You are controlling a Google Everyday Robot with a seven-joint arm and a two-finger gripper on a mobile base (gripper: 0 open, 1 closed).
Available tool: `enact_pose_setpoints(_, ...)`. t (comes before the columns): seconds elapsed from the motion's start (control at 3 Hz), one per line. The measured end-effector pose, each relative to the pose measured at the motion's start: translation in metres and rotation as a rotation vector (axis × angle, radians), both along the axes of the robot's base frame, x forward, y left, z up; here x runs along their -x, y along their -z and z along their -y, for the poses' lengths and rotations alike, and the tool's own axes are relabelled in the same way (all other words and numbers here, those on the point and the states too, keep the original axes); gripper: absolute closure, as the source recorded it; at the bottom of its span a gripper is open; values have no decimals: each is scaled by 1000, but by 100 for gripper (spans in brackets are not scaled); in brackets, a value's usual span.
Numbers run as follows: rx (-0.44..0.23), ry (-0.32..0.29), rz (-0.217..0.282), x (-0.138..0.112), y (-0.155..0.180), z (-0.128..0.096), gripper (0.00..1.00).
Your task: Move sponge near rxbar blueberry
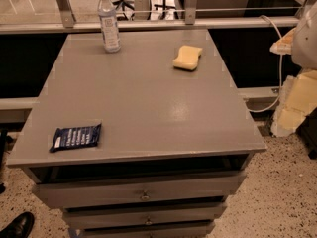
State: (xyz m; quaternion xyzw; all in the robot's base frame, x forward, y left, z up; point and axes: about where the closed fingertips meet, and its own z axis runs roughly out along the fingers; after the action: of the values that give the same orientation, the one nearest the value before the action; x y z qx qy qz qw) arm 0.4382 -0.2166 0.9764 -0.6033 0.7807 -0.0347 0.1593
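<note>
The pale yellow sponge (187, 57) lies on the grey cabinet top (148, 98) at the far right. The rxbar blueberry (76, 137), a flat navy wrapper with white lettering, lies at the near left corner, far from the sponge. My gripper (293, 104) is at the right edge of the view, off the cabinet top and beyond its right side, level with the middle of it. It holds nothing that I can see. It is well apart from the sponge.
A clear plastic water bottle (108, 21) stands upright at the far left of the top. Drawers (143, 195) run down the cabinet front. A rail (148, 24) runs behind the cabinet. A black shoe (17, 226) is on the floor at bottom left.
</note>
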Motion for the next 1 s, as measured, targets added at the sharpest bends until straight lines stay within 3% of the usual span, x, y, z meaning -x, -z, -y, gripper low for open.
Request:
enact_pose_setpoints(0.33, -2, -1, 6, -1, 0, 0, 0)
enact_pose_setpoints(0.67, -22, -12, 54, -23, 5, -7, 0)
enact_pose_setpoints(1.0, -117, -22, 120, -73, 27, -21, 0)
